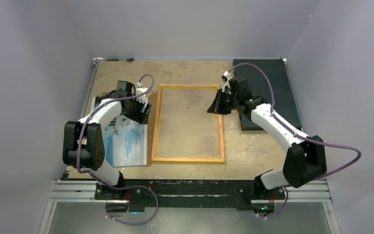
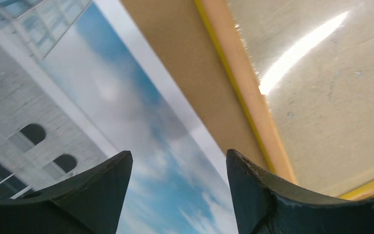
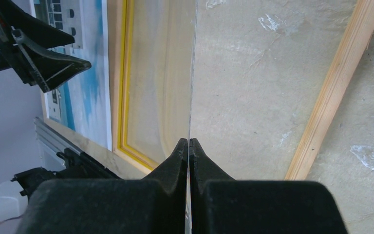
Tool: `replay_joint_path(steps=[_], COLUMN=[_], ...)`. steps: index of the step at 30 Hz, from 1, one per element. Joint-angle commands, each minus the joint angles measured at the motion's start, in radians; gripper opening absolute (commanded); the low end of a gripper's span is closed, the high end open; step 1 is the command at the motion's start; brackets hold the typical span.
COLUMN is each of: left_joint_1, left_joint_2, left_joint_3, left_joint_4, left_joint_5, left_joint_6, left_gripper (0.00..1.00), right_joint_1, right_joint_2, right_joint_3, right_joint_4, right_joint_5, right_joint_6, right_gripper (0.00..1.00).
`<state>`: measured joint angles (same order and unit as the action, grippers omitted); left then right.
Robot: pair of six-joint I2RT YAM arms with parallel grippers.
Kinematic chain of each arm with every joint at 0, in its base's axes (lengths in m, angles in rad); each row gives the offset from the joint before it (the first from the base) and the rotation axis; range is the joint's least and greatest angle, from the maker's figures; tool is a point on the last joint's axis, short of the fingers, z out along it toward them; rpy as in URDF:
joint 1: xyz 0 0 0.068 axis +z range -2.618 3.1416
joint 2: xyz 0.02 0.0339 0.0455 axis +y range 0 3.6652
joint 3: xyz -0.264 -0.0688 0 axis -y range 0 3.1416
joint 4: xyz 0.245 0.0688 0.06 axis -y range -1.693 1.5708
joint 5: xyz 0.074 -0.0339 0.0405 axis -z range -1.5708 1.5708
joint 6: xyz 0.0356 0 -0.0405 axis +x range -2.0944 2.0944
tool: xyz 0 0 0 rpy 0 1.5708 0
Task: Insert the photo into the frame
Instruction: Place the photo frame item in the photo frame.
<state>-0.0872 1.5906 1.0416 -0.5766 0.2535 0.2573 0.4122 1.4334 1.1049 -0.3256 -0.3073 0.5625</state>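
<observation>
Your left claw (image 2: 177, 155) stands with its jaws apart, directly above the right-hand strip of the photo (image 1: 126, 141). The photo lies flat and face up on the left side of the table (image 1: 253, 151), just beside the frame (image 1: 187, 159). Its long axis runs from near to far, parallel with the frame's long rails. The frame therefore lies to the claw's right, and I judge the carry to be a short sideways one. The left arm is plainly the nearer to the print. Your right claw (image 3: 189, 141) is pinched tight on the thin edge of the clear pane (image 3: 193, 73), by the frame's right rail towards the far end. The overhead view gives you the layout, but the pane cannot be made out there and the left jaws are lost against the dark wrist. The left wrist view shows sky and white margin between the fingers (image 2: 92, 190), then a brown strip (image 2: 185, 73), then the yellow rail; whether the tips touch the paper I cannot tell. Only the right wrist view shows the pane edge-on, as a fine line rising from the fingertips, seemingly lifted off the frame's right rail.
</observation>
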Motion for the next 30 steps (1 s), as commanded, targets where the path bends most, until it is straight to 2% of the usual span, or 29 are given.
replay_joint_path(steps=[1, 5, 10, 18, 24, 30], left_joint_1=[-0.051, -0.098, -0.111, -0.111, -0.112, -0.109], left_joint_2=[0.016, 0.029, 0.062, 0.072, 0.096, 0.080], left_joint_3=[0.002, -0.016, -0.032, -0.075, -0.080, -0.099], left_joint_4=[0.063, 0.091, 0.098, 0.125, 0.132, 0.133], left_joint_5=[0.095, 0.100, 0.108, 0.110, 0.130, 0.159], left_joint_6=[-0.035, -0.049, -0.055, -0.056, -0.055, -0.061], left_gripper=[0.67, 0.57, 0.38, 0.33, 0.17, 0.05], right_joint_1=[0.009, 0.008, 0.008, 0.009, 0.008, 0.008], right_joint_2=[-0.033, -0.032, -0.037, -0.062, -0.078, -0.090], right_joint_3=[-0.011, -0.035, -0.060, -0.063, -0.061, -0.052], right_joint_4=[0.039, 0.086, 0.138, 0.155, 0.167, 0.196], right_joint_5=[-0.056, -0.082, -0.126, -0.127, -0.142, -0.181], right_joint_6=[0.026, 0.035, 0.059, 0.075, 0.092, 0.129], right_gripper=[0.00, 0.00, 0.00, 0.00, 0.00, 0.00])
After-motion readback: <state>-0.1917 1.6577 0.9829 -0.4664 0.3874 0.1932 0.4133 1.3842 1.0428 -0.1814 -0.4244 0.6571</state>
